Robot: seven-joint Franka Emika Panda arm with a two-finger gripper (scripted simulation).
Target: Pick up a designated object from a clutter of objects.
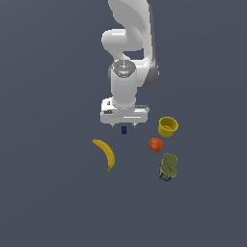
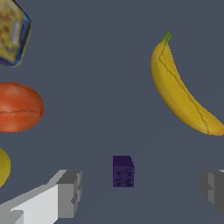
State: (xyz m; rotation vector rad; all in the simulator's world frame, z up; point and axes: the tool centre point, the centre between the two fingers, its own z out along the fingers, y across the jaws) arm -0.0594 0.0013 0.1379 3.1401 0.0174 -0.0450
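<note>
The designated object, a tiny dark purple block (image 1: 124, 130) (image 2: 123, 171), lies on the dark floor directly under my gripper (image 1: 124, 125) (image 2: 142, 190). The gripper is open, its two grey fingertips (image 2: 70, 192) spread wide on either side of the block, neither touching it. The wrist view shows studs on the block's face. Among the clutter, a yellow banana (image 1: 106, 153) (image 2: 181, 89) lies towards the exterior view's left of the block. A red-orange ball (image 1: 155, 144) (image 2: 17, 107), a yellow cup (image 1: 168, 127) (image 2: 3, 166) and an olive-green can (image 1: 168, 166) (image 2: 13, 33) sit to its right.
The white arm (image 1: 128, 62) comes down from the top of the exterior view and hides the floor behind the block. The cup stands upright; the can stands upright too, nearest the camera.
</note>
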